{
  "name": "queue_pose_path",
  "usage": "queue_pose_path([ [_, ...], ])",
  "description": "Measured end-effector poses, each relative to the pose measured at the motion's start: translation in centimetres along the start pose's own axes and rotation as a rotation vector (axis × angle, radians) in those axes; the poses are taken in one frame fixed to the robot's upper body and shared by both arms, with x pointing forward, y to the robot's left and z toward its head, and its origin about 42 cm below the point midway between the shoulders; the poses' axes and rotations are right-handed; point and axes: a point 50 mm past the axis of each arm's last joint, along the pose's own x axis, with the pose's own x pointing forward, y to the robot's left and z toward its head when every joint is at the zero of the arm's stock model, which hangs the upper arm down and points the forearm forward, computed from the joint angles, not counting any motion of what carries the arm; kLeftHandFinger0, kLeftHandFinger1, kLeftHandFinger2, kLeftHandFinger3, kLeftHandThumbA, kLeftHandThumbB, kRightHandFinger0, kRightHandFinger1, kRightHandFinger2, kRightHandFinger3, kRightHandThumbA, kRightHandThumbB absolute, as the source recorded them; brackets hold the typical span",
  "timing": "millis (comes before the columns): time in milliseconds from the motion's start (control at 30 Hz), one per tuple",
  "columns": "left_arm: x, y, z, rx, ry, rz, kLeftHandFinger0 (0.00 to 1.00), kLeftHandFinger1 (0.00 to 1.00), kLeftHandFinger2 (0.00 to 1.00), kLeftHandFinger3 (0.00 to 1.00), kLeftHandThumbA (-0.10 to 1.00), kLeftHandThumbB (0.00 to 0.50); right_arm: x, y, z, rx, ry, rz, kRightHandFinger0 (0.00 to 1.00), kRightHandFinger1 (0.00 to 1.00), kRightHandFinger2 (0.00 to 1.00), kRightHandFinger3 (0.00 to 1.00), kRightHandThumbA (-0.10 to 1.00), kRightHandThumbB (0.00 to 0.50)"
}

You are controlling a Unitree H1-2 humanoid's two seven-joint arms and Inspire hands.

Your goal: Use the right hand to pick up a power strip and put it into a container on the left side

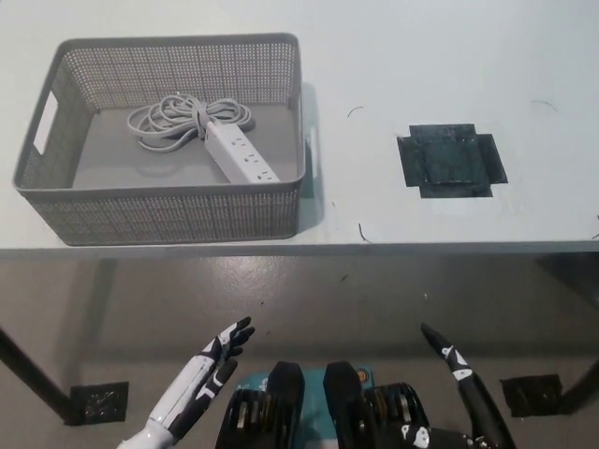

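Head view: power strip (pixel 240 154) inside basket (pixel 178 217), both hands (pixel 208 372) (pixel 463 383) empty, fingers apart, below table edge (pixel 449 247)

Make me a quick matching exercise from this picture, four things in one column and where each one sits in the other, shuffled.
1. power strip
2. grey basket
3. black patch
4. left hand

A. right part of the table
B. below the table edge, lower left
C. inside the basket
D. left part of the table

Pairs: 1-C, 2-D, 3-A, 4-B

Power strip (pixel 240 154) inside basket (pixel 168 211), table's (pixel 440 75) left
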Motion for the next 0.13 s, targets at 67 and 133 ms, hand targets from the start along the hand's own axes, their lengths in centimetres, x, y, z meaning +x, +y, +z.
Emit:
queue_pose_path([
  [67,-0.25,0.16,-0.1,0.0,0.0,0.018,1.0,1.0,1.0,1.0,1.0,0.219,0.19,-0.2,-0.12,0.002,-0.015,-0.01,1.0,1.0,1.0,1.0,1.0,0.242],
  [133,-0.34,0.29,-0.13,0.001,-0.001,0.028,1.0,1.0,1.0,1.0,1.0,0.228,0.29,-0.15,0.02,0.004,-0.031,-0.015,1.0,1.0,1.0,1.0,1.0,0.244],
])
